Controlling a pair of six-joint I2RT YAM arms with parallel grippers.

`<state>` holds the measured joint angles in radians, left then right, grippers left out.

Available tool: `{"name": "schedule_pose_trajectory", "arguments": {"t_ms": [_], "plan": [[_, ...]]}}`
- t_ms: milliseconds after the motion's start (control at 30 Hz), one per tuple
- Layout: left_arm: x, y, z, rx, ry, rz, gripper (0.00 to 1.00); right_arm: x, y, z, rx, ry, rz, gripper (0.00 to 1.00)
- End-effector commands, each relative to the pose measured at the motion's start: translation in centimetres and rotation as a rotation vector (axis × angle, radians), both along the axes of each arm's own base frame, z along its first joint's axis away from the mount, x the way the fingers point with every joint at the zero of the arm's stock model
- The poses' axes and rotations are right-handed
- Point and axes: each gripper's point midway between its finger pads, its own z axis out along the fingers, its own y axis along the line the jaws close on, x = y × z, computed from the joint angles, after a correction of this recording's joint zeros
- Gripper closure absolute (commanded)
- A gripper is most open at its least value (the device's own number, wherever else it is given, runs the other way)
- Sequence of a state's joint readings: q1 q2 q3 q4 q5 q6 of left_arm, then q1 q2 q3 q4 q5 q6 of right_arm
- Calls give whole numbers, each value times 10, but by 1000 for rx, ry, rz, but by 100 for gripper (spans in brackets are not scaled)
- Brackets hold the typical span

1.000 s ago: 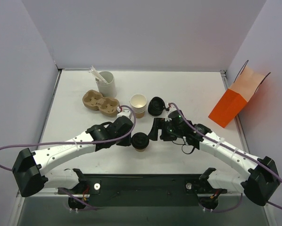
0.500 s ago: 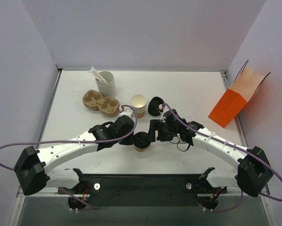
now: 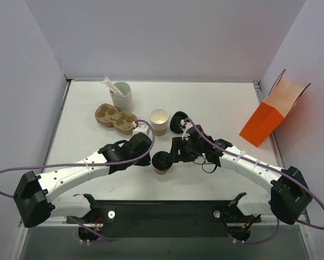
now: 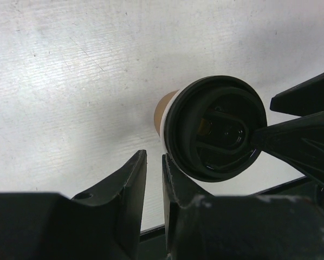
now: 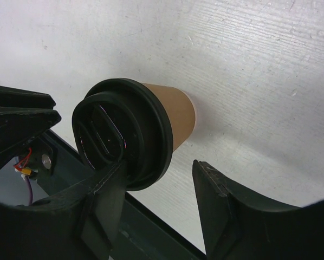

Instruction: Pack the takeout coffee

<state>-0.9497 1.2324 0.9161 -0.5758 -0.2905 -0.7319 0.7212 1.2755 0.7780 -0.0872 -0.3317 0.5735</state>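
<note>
Bearing the takeout coffee (image 3: 162, 161), a white table (image 3: 221, 103) meets lilac walls (image 3: 167, 38).

The right gripper (image 5: 154, 176) has reached the takeout coffee (image 5: 127, 130), its jaws narrowing around it.

Soft, even overhead light.
Wrist views blur along their bottom edges; faint glare on the takeout coffee (image 4: 216, 130); soft shadows on the table (image 3: 216, 103).

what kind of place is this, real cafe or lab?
Likely a lab test cell staged as a takeout counter: bare walls box in the white table, two robot arms sit at its near edge, and props include a cup stack, pulp carrier and orange bag.
</note>
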Motion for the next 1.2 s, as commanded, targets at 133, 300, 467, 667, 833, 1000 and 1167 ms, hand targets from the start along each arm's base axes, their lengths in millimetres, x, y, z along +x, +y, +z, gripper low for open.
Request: {"name": "schedule_pose_trajectory", "arguments": {"t_ms": [133, 300, 467, 667, 833, 1000, 1167], "plan": [[9, 0, 22, -97, -19, 25, 69, 6, 12, 9, 29, -11, 24, 49], [12, -9, 24, -202, -3, -7, 67, 4, 9, 5, 17, -2, 15, 49], [14, -24, 21, -233, -23, -90, 65, 5, 7, 4, 9, -5, 8, 49], [13, -31, 2, -251, 15, -101, 63, 5, 6, 0, -3, -1, 12, 52], [13, -9, -28, -142, 66, -18, 65, 5, 2, -9, -28, 2, 3, 54], [8, 2, -45, -109, 92, 30, 68, 3, -1, -21, -48, 20, -2, 55], [5, 8, -55, -85, 106, 41, 68, 4, -2, -24, -51, 19, -5, 56]]}}
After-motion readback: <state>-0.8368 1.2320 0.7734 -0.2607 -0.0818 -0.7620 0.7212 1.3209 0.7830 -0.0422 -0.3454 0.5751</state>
